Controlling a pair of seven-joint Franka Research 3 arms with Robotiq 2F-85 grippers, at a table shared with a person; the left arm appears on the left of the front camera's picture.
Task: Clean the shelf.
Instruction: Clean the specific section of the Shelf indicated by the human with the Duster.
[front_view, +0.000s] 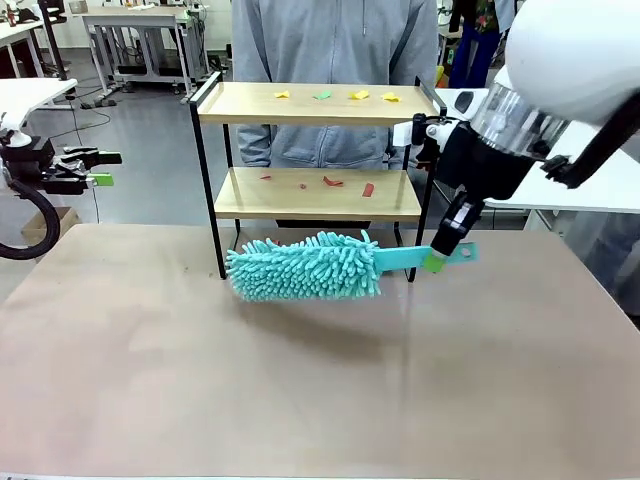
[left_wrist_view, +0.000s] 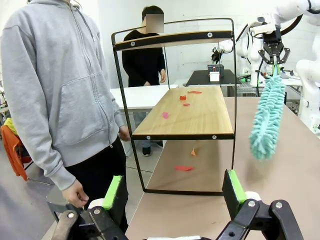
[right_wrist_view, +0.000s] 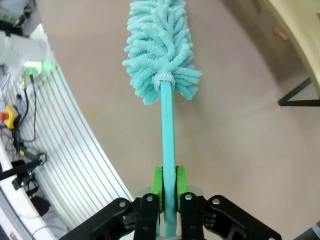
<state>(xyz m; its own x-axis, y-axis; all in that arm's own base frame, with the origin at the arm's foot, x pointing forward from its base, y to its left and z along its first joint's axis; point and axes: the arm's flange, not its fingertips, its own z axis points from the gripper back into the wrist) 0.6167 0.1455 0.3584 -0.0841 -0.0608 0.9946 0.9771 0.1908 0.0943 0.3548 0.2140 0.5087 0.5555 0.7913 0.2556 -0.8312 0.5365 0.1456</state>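
The shelf (front_view: 215, 100), two light wooden boards in a thin black frame, stands at the table's far side. Yellow and green scraps (front_view: 322, 95) lie on its top board, red scraps (front_view: 333, 181) on the lower board (left_wrist_view: 200, 112). My right gripper (front_view: 437, 258) is shut on the handle of a teal fluffy duster (front_view: 305, 267), which hangs level just above the table in front of the shelf's lower part. In the right wrist view the green pads (right_wrist_view: 158, 187) clamp the duster (right_wrist_view: 160, 47) handle. My left gripper (front_view: 100, 168) hovers open off the table's left side; its fingers (left_wrist_view: 113, 192) hold nothing.
A person in a grey hoodie (front_view: 335, 45) stands right behind the shelf, one hand (left_wrist_view: 77, 194) hanging low. Two red scraps (left_wrist_view: 183, 168) lie on the table under the shelf. White tables stand to the left (front_view: 30, 95) and right (front_view: 600, 190). The near tabletop (front_view: 320, 400) is bare.
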